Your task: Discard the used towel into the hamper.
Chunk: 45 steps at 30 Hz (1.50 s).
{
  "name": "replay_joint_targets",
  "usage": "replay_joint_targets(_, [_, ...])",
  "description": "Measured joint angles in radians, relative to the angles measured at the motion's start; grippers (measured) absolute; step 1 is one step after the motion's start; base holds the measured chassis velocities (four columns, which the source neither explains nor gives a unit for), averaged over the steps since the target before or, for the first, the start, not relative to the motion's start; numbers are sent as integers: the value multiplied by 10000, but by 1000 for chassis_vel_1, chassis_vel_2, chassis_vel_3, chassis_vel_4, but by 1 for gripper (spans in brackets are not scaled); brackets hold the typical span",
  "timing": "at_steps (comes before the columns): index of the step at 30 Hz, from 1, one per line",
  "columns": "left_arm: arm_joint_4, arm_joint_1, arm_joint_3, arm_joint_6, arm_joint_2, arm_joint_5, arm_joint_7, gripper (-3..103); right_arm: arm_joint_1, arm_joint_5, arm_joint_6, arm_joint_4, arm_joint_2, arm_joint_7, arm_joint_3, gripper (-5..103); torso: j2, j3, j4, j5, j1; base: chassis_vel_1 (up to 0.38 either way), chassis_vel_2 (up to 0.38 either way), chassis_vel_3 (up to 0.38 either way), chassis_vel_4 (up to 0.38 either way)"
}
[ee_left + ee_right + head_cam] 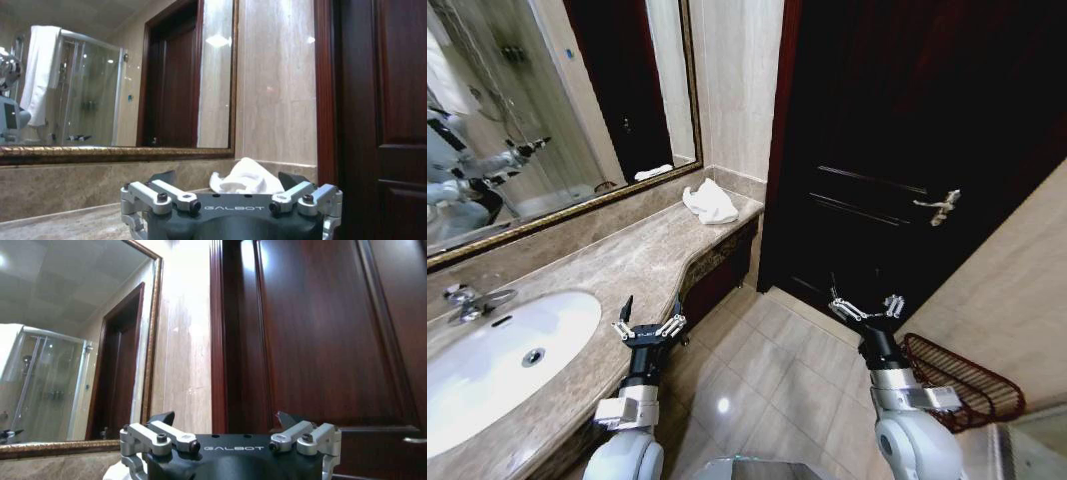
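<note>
Fingers spread wide and empty on the left hand (648,327), poised over the counter (617,265) edge — reach forward to the crumpled towel (710,202) at the far end. Right hand (866,307) likewise open, empty, near the hamper (962,380) on the floor.

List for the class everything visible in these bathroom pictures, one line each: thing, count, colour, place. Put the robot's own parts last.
towel: one, white, crumpled at the counter's far end beside the door.
hamper: one, dark red-brown mesh, on the floor at the right wall.
counter: one, beige marble, along the left wall.
sink: one, white, set in the counter.
faucet: one, chrome, behind the sink.
mirror: one, gilt-framed, above the counter.
door: one, dark wood, ahead.
left pincer: open, over the counter's edge.
right pincer: open, over the floor near the hamper.
</note>
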Motion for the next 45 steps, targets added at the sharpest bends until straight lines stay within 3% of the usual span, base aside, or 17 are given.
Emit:
replay_joint_targets(21, [153, -250, -130, 162, 0, -380, 0, 100, 3, 3, 28, -133, 31, 8, 37, 100, 0, 0, -1, 2, 0, -138, 134, 139, -143])
replay_joint_targets(31, [297, -576, -475, 457, -1, -1054, -34, 100, 10, 48, 243, -265, -31, -28, 17, 100, 0, 0, 1, 2, 0, -136, 139, 141, -136])
replay_joint_targets(40, [431, -1241, -669, 1200, 0, -1790, -78, 100, -170, -23, 664, -566, -56, -330, 60, 100, -1, 1, -8, 2, 3, -88, 74, 49, -59])
replay_joint_targets(45, [954, -2281, -904, 2031, 112, -2486, -201, 100, -216, -188, 703, -926, -123, -397, 82, 100, 0, -1, 0, 0, -5, 43, -6, -22, 24])
